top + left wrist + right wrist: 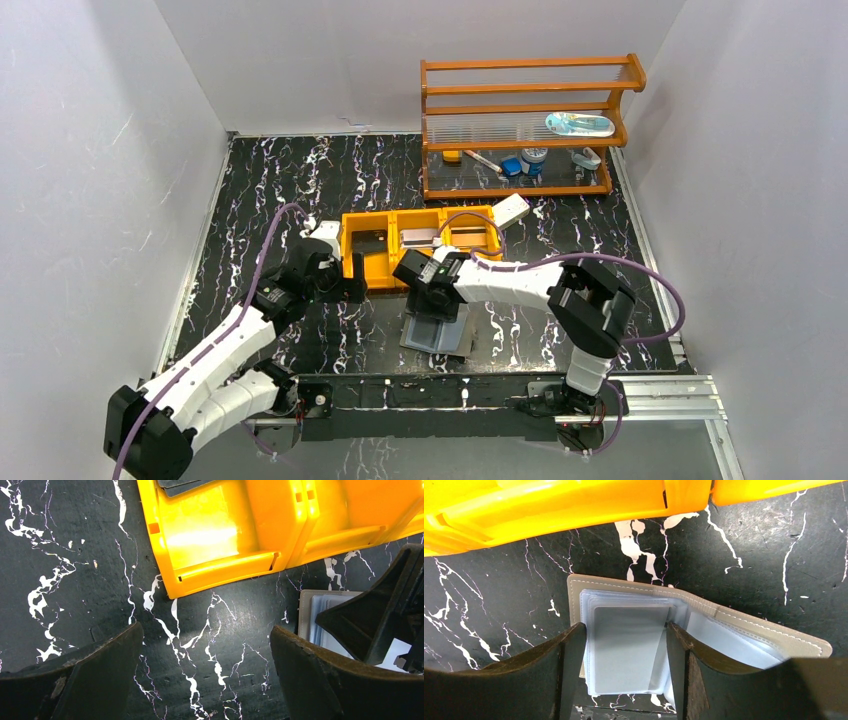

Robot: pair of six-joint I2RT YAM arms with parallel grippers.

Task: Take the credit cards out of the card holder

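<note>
Top view: the left arm [220, 350] stretches from the table's [570, 250] near-left corner, with the left gripper [345, 285] at the orange tray's [355, 262] left end. The right arm [520, 280] folds back leftward, its right gripper [432, 292] over the card holder [440, 338]. The holder lies open by the near edge, its long axis along that edge.

Left wrist: jaws wide apart over bare table.

Right wrist: fingers [574, 655] straddle a silvery grey card [626, 650] in the holder; whether they pinch it is unclear.

The tray [549, 505] is walling off the far side of the wallet [724, 630], with table [360, 335] lying open to its left (the right gripper [625, 630] is straddling its inner leaves from above).
</note>
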